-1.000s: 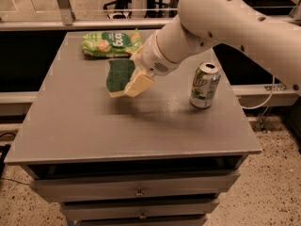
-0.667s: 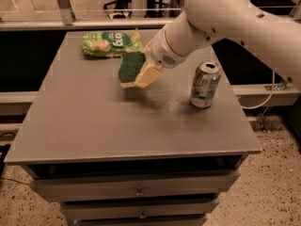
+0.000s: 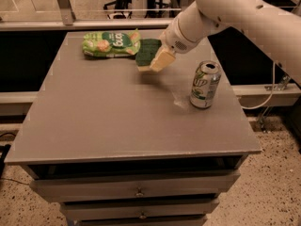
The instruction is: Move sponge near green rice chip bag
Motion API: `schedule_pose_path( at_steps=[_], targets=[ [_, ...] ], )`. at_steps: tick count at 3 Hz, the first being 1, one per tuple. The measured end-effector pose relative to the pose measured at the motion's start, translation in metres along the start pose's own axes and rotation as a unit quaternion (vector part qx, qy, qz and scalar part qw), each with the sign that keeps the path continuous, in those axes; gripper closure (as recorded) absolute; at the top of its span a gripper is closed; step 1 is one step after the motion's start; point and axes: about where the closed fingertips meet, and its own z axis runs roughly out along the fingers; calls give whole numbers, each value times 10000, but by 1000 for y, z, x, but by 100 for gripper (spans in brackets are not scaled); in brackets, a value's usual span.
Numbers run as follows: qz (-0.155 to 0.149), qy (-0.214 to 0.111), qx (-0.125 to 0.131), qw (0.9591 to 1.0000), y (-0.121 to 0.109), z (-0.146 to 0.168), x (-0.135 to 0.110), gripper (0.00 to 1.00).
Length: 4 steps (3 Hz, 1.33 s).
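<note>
The green rice chip bag [image 3: 110, 44] lies flat at the far left of the grey table [image 3: 117, 126]. The sponge [image 3: 146, 52], dark green top over a pale yellow base, is tilted and held just to the right of the bag's right end, close to it. My gripper [image 3: 156, 61] comes in from the upper right and is shut on the sponge, with one pale yellow pad [image 3: 163, 59] showing on the sponge's right side. Whether the sponge touches the table cannot be told.
A green-and-silver soda can [image 3: 205, 84] stands upright at the right side of the table, in front of the arm. The table has drawers [image 3: 138, 192] below its front edge. A dark gap and rail run behind the table.
The gripper has carried the sponge away from the table's middle toward the far side, ending beside the right end of the chip bag. The can and the bag have not moved.
</note>
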Motion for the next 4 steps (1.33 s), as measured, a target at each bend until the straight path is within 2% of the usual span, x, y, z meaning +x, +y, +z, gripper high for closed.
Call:
schedule_pose_path(
  at_steps=[1, 3, 4],
  targets=[
    [207, 98, 173, 9996, -33, 5, 17, 100],
    [508, 144, 178, 9984, -67, 32, 37, 100],
    [581, 138, 75, 9982, -73, 49, 39, 84]
  ],
)
